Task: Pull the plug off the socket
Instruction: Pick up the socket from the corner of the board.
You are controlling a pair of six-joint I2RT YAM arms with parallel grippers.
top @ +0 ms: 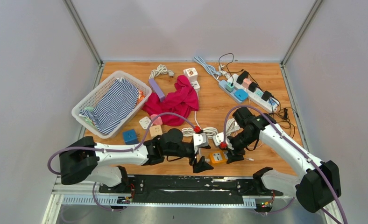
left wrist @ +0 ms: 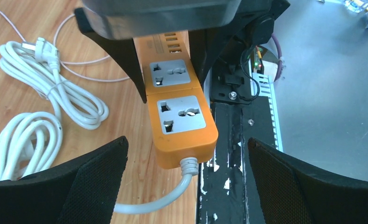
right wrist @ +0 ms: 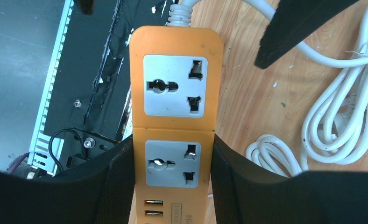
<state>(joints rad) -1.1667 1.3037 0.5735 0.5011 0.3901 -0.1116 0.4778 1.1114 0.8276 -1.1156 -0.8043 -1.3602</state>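
We see the orange power strip [top: 218, 157] at lower centre of the top view, held above the near edge of the wooden surface [top: 210, 100]. The right end effector [right wrist: 173, 172] clamps it across the sides, at the end with the small ports, along the bottom of the right wrist view. The left end effector [left wrist: 187, 149] is spread wide, with one finger [left wrist: 93, 186] on each side of the strip's cord end and neither touching it.

Both sockets [right wrist: 175, 85] on the strip are empty. A white plug [left wrist: 44, 49] on a coiled white cord [left wrist: 46, 98] lies loose on the surface at the upper left of the left wrist view, well apart from the strip.

We judge the work on this strip unfinished, with the handover still to come. The next move calls for the left end effector to close on the strip and the right one then to let go. A white strip [top: 254, 93] at upper right of the top view carries several plugs, if more are meant.
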